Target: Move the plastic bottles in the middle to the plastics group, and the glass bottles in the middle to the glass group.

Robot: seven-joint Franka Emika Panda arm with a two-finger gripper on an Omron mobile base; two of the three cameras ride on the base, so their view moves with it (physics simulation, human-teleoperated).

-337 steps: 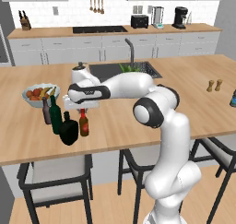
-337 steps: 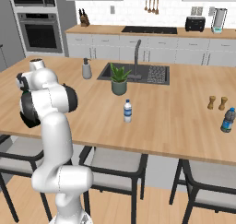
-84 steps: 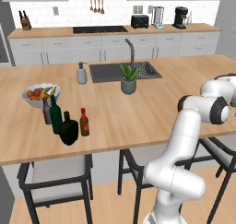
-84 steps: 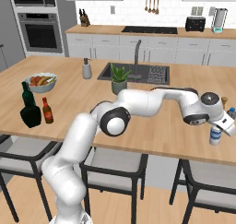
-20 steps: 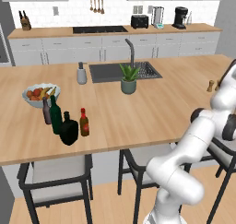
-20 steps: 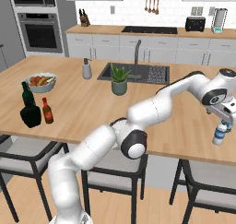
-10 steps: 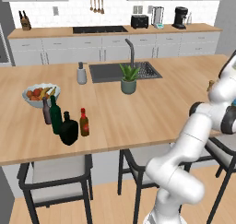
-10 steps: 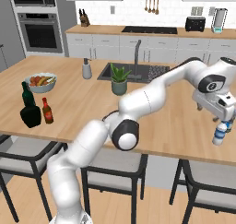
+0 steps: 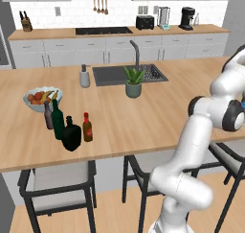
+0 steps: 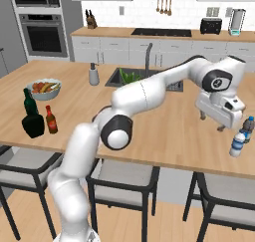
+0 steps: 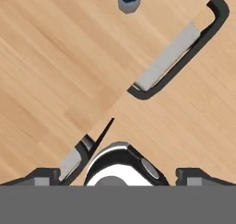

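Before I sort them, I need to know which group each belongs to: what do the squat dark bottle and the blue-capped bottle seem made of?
The squat blackish bottle looks like dark, glossy glass: opaque and heavy-bodied. The blue-capped bottle looks like clear thin plastic, pale and see-through with a label, though a render leaves both open.

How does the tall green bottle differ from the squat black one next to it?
The tall green bottle is slim with a long neck; the squat black bottle is round-bodied with a short neck. The green one stands higher and sits nearer the fruit bowl; the black one is nearer the counter's front edge. Both stand upright.
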